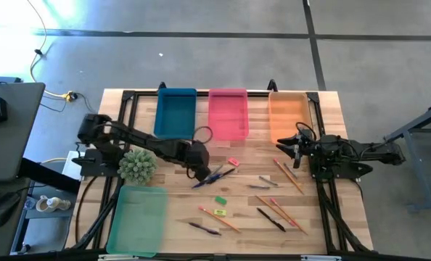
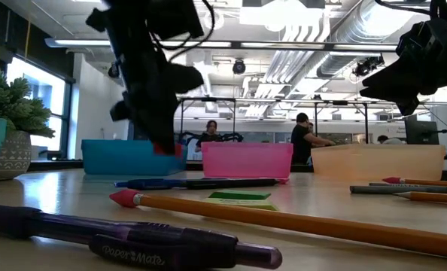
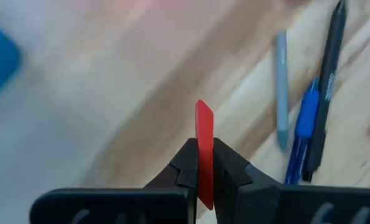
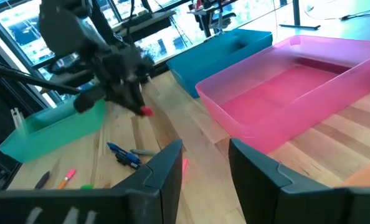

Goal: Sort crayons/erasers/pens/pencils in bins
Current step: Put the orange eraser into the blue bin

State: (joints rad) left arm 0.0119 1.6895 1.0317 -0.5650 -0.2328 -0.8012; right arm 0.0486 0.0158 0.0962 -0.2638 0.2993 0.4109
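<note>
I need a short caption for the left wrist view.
Left gripper holds a red eraser upright above the wooden table, pens beside.

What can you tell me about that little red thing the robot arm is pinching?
It is a red eraser, a thin, flat, plain block that looks like smooth rubber. The left gripper holds it on edge, its two dark fingers pressed against its flat faces, with a smaller part of its length sticking out beyond the fingertips. It hangs above the wooden table, touching nothing but the gripper. From the side it shows as a small red tip under the arm, in front of the blue bin.
</note>
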